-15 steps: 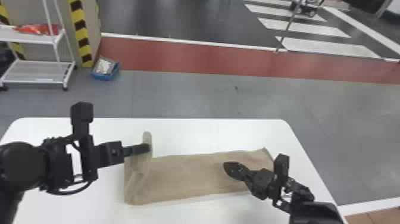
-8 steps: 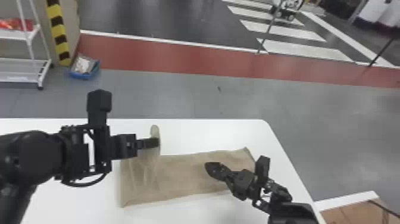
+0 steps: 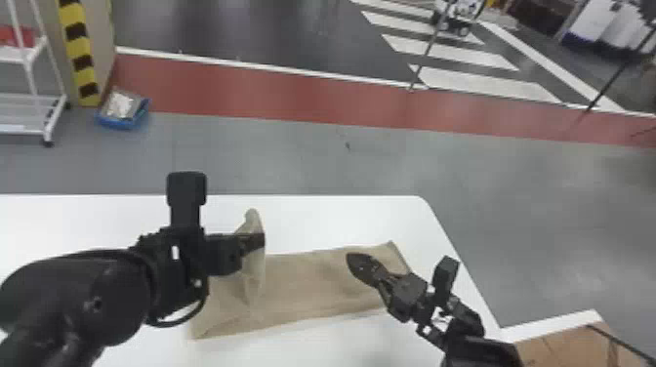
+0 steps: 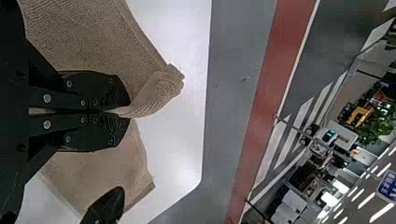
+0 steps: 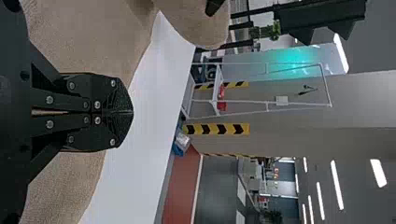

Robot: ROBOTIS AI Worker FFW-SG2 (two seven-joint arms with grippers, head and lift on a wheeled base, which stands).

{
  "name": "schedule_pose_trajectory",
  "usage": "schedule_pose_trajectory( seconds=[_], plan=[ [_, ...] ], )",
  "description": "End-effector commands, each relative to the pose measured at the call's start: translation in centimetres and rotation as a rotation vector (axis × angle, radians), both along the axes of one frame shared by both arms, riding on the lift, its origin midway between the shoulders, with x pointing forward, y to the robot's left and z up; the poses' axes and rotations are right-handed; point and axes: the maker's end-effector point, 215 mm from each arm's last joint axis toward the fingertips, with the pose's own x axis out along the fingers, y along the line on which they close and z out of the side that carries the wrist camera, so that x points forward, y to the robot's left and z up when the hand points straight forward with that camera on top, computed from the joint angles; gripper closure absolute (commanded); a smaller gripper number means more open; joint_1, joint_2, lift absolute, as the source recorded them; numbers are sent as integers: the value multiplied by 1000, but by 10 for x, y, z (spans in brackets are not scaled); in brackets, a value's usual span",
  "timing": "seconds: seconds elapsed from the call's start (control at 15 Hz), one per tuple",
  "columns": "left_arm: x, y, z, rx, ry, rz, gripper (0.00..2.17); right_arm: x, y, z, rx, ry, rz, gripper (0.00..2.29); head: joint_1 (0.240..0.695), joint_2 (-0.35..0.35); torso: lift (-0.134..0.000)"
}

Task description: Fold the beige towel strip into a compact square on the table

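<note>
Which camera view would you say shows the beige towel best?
The head view, which takes in the towel, flat stretch and raised end. The left wrist view shows its pinched edge close up; the right wrist view, parts of it.

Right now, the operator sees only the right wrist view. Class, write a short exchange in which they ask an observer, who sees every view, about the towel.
Operator: Has the left gripper got hold of the towel?
Observer: Yes, its fingers are shut on a raised part.
Operator: Where is the towel's right end?
Observer: In the head view, it lies on the table, short of the table's right edge.
</note>
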Motion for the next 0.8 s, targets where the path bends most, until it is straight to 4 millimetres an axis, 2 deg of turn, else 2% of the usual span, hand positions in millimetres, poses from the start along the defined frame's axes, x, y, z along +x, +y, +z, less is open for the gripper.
schedule_pose_trajectory(
  seconds=[0.0, 0.2, 0.4, 0.47, 0.53, 0.6, 0.67, 0.73],
  plan=[
    [-7, -9, -21, 37, 2, -15, 1268, -2, -18, 7, -4, -27, -37, 1652, 695, -350, 0],
    [-14, -11, -40, 73, 9, -23, 1268, -1, -31, 14, 4, -42, -60, 1652, 695, -350, 0],
    [-8, -8, -38, 89, 2, -23, 1254, -3, -36, 13, 4, -41, -73, 1652, 695, -350, 0],
    [-13, -9, -46, 91, 27, -31, 971, -4, -39, 14, 14, -45, -85, 1649, 695, -350, 0],
    [-20, -10, -54, 97, 53, -50, 387, -4, -43, 13, 32, -39, -109, 1619, 695, -350, 0],
    [-27, -13, -61, 110, 73, -71, 26, -3, -48, 15, 50, -44, -127, 1318, 695, -350, 0],
    [-35, -20, -65, 117, 76, -92, 2, -2, -51, 16, 54, -49, -144, 977, 695, -350, 0],
    [-39, -24, -67, 111, 85, -101, 9, -1, -52, 16, 54, -50, -154, 809, 695, -350, 0]
  ],
)
